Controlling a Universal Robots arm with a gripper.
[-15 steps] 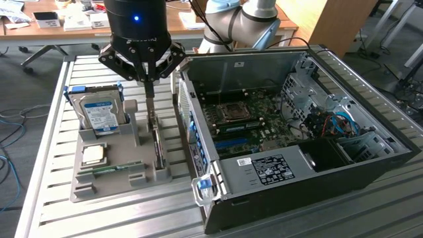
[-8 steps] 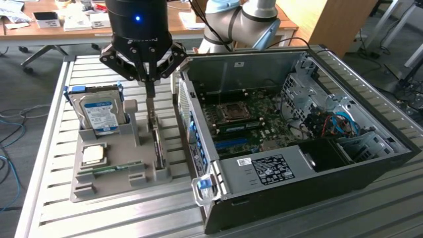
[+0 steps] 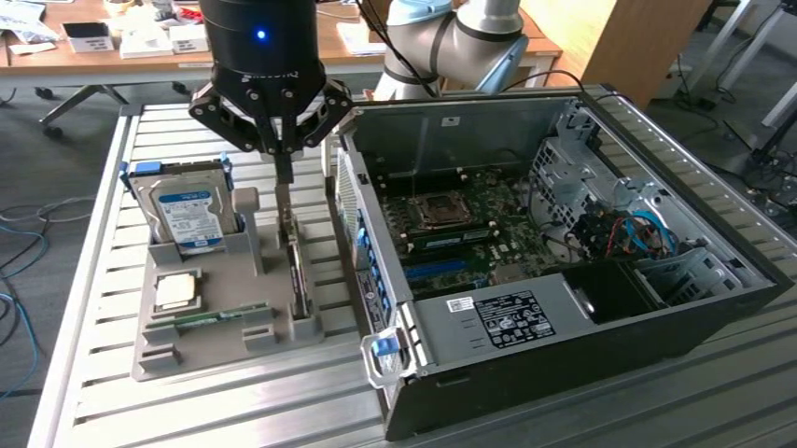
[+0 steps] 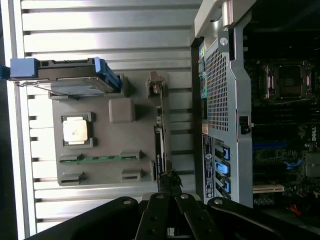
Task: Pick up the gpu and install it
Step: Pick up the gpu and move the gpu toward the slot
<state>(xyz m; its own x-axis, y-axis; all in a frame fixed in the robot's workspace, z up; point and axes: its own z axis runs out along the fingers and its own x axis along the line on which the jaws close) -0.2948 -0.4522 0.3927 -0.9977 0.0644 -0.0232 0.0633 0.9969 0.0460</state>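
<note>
My jaws are pinched shut on the gpu (image 3: 295, 269), which stands edge-up in the holder (image 3: 218, 350) beneath them, not yet installed.

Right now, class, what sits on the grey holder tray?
A hard drive upright, a processor chip and a memory stick lying flat, and the gpu on edge, its top pinched by the gripper. Its lower edge is hidden in its slot.

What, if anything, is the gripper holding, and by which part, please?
The gpu, its top edge near one end pinched in the shut jaws.
</note>
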